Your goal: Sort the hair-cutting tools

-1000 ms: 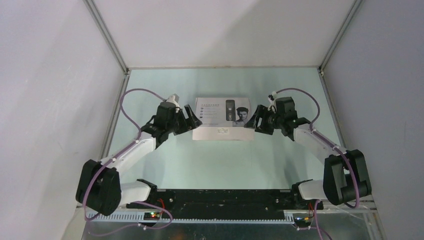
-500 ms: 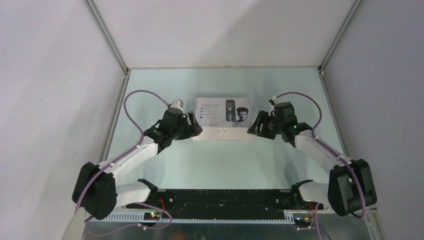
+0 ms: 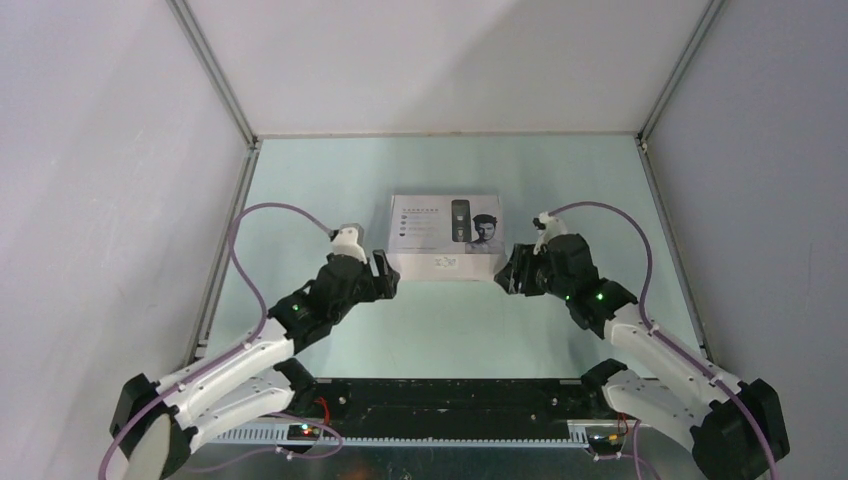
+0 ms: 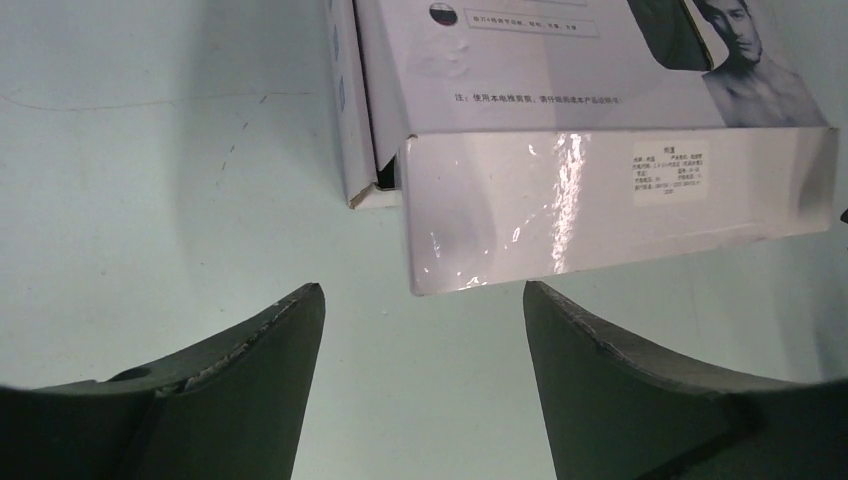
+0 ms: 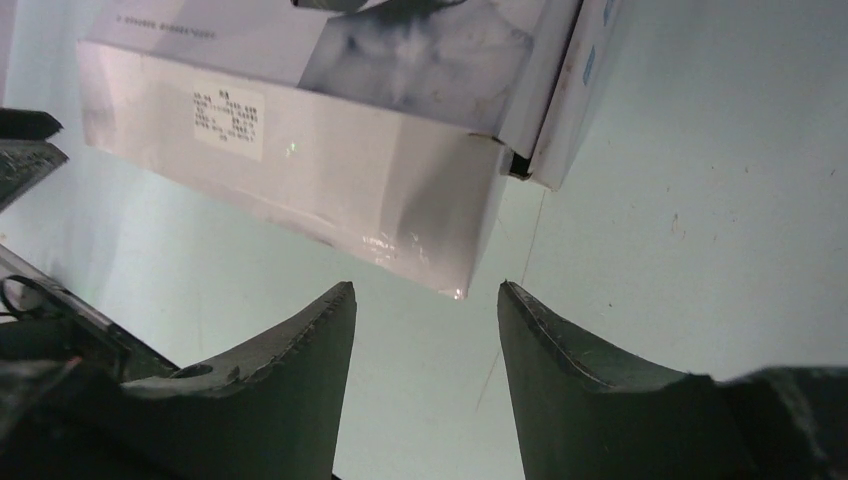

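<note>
The left end effector [image 4: 420, 300] stands wide, nothing between its dark fingers, which point at the near left corner of the flat white cardboard box with a printed lid [image 4: 600, 200]. It is just short of that corner and not touching it. The right end effector [image 5: 425, 290] mirrors it at the near right corner, its jaws apart at a moderate width and likewise empty, the corner lying just beyond the fingertips.

From above, the box [image 3: 445, 232] lies in the middle of the pale green counter [image 3: 430, 330], with the left end effector [image 3: 383, 275] and the right one [image 3: 510, 272] flanking its near edge. The lid is down, its glossy front flap hanging over the near wall. At both near corners a side flap stands slightly ajar.

No hair-cutting tools show in any view. They are probably inside the closed box, so the sorting proper has not begun and the step in hand looks like getting the box open. The next move likely calls for one end effector to steady the box while the other catches the front flap's lower edge and lifts it, without sliding the light box away.
</note>
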`<control>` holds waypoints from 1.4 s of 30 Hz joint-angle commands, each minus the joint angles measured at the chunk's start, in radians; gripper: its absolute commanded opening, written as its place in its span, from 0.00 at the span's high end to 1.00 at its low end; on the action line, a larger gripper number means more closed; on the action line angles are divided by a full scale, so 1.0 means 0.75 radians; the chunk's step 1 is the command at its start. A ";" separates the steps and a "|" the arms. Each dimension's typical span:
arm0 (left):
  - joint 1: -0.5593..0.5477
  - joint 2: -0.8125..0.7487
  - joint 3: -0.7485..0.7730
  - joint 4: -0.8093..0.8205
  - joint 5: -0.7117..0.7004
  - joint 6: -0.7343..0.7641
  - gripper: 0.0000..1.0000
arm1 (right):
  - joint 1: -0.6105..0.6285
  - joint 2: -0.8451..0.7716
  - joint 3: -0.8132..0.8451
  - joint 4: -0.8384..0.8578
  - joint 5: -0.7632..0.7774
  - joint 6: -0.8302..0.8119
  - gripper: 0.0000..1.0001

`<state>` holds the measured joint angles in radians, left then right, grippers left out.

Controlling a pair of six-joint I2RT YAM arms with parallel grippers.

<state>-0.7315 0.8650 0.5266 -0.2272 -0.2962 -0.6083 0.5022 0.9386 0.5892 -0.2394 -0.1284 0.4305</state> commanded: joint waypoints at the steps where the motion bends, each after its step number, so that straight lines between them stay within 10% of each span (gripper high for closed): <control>1: -0.095 -0.064 -0.094 0.164 -0.190 0.084 0.21 | 0.085 -0.063 -0.074 0.139 0.188 -0.088 0.42; 16: -0.225 0.044 -0.188 0.426 -0.392 0.174 0.24 | 0.201 -0.045 -0.181 0.339 0.385 -0.182 0.49; 29: -0.220 -0.038 0.042 0.183 -0.392 0.118 0.19 | 0.074 -0.147 -0.069 0.198 0.254 -0.044 0.53; 42: 0.103 0.492 0.475 -0.063 -0.085 0.075 0.20 | -0.168 0.324 0.233 0.126 0.058 0.104 0.56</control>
<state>-0.6785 1.1347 0.7879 -0.2043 -0.4366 -0.5503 0.3946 1.1007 0.6949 -0.1310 -0.0383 0.4641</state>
